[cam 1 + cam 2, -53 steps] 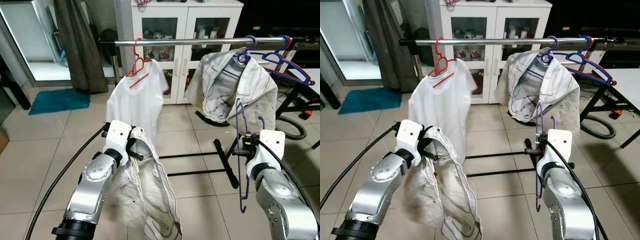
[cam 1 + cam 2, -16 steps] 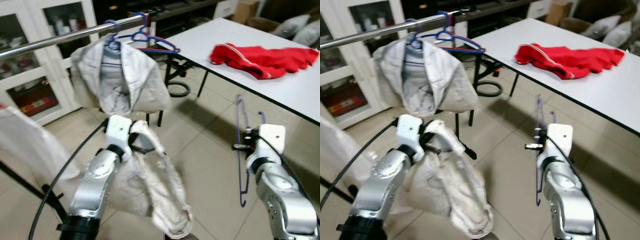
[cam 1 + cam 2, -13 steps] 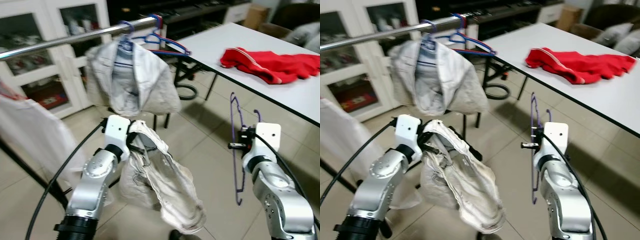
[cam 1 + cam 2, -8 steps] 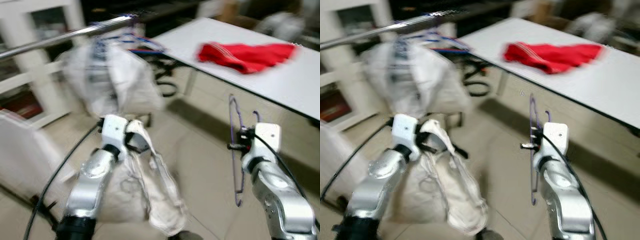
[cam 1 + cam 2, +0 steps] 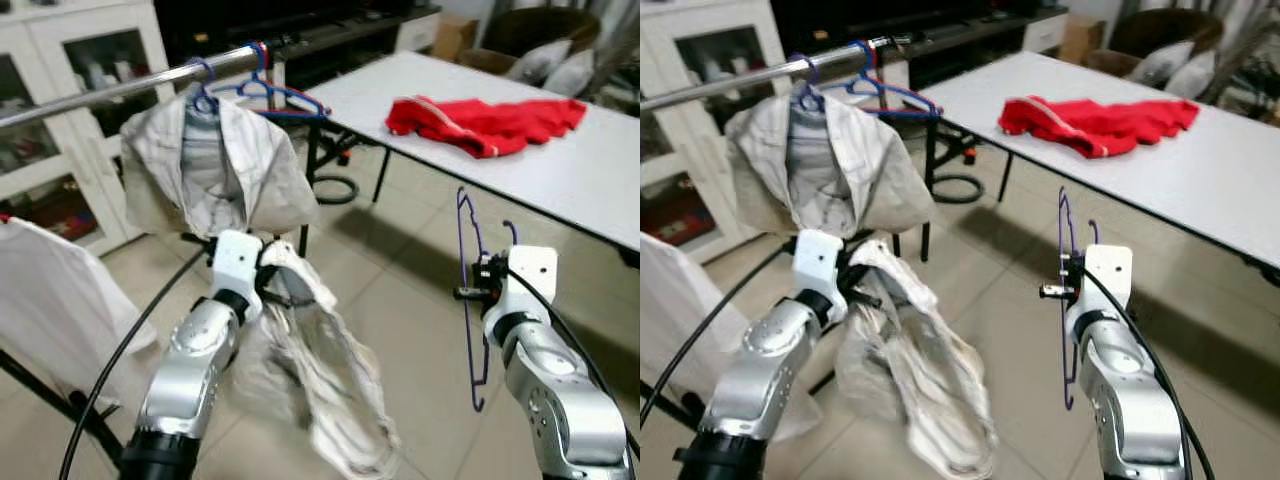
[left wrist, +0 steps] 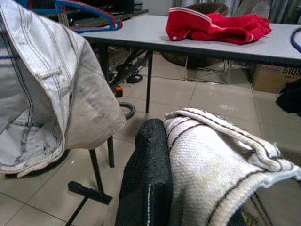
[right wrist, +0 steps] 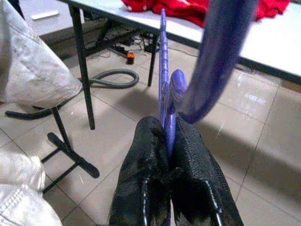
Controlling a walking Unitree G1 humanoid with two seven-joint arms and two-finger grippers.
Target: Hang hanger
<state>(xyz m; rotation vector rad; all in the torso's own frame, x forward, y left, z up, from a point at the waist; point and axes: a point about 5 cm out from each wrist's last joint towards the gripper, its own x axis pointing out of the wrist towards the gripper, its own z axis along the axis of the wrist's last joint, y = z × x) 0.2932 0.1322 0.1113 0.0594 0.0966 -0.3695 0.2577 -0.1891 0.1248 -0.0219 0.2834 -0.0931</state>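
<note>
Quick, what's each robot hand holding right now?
Left gripper: shut on the white garment.
Right gripper: shut on the purple hanger.

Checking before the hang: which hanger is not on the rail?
The purple hanger, pinched upright in the right gripper, off the rail. The blue and red-edged hangers hook over the rail; another carries the trousers.
</note>
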